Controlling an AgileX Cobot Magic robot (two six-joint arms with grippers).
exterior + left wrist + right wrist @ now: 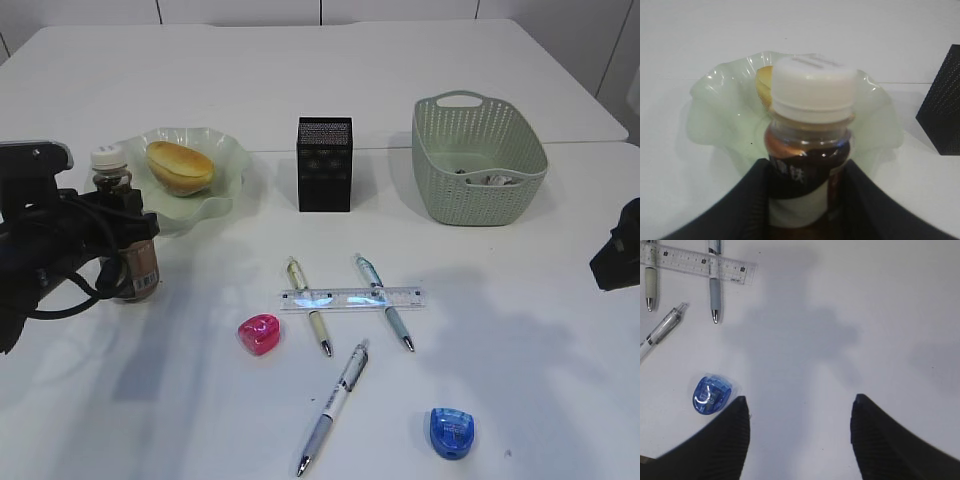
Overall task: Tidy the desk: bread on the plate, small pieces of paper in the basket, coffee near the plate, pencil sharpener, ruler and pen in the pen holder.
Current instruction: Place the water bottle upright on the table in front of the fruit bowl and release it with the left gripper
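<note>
My left gripper (127,232) is shut on the coffee (140,272), a brown bottle with a white cap (812,82). It stands upright just left of the wavy green plate (228,160). In the left wrist view my left gripper (806,165) has a jaw on each side of the label. The bread (180,166) lies on the plate. The black mesh pen holder (325,163) stands mid-desk. The basket (478,165) holds paper pieces (490,179). The ruler (352,298) lies across two pens (310,306) (385,302). A third pen (333,406), a pink sharpener (259,333) and a blue sharpener (712,394) lie in front. My right gripper (800,398) is open over bare desk.
The white desk (520,330) has a seam running behind the plate, pen holder and basket. My right arm (618,255) shows at the right edge, right of the blue sharpener (452,432).
</note>
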